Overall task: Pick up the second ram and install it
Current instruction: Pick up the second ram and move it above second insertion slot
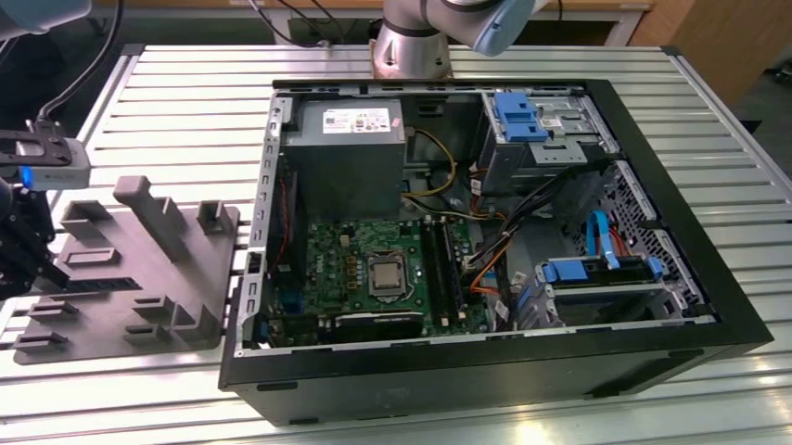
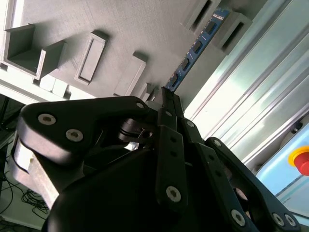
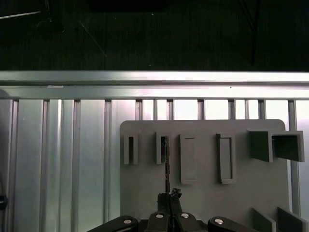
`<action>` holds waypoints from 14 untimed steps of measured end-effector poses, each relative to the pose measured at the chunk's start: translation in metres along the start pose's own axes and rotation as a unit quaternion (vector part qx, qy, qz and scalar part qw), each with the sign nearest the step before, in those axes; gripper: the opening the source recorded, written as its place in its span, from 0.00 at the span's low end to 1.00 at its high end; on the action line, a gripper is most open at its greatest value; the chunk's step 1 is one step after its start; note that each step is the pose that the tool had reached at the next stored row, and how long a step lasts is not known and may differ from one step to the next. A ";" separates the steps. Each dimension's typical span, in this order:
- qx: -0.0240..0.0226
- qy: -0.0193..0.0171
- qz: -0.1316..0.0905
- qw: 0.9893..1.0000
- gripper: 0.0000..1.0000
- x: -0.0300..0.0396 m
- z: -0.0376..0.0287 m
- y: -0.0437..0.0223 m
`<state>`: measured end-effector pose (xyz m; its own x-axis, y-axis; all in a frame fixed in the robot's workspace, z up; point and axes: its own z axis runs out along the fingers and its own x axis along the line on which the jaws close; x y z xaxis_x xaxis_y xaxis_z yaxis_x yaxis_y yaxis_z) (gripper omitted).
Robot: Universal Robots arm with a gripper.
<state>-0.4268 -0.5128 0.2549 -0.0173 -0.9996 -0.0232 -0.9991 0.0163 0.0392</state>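
Gripper (image 2: 167,94) links, black and bolted, loom closest in the second wrist view, their lower parts cut off. The fingers (image 2: 170,145) are drawn narrow and pinch the near end of the second ram (image 2: 195,48), partly hiding it. That ram is held on edge above the gray fixture (image 2: 120,29), running straight away from the gripper; the first wrist view shows it edge-on as a thin dark line. Under the fixture lies the slatted aluminium counter (image 3: 63,159). Well apart, toward the exterior view's right, an open computer case (image 1: 495,380) holds a green motherboard (image 1: 371,269), a gray power supply (image 1: 340,158) and blue drive caddies (image 1: 517,116); its black memory sockets (image 1: 440,264) are hard to make out.
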 end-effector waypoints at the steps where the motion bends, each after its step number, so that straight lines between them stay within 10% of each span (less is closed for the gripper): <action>1: 0.000 0.000 0.000 1.000 0.12 0.0000 -0.0001 0.0000; 14: 0.001 0.000 0.000 1.000 0.12 -0.0001 -0.0028 0.0013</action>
<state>-0.4280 -0.5128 0.2578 -0.0173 -0.9996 -0.0233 -0.9991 0.0164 0.0382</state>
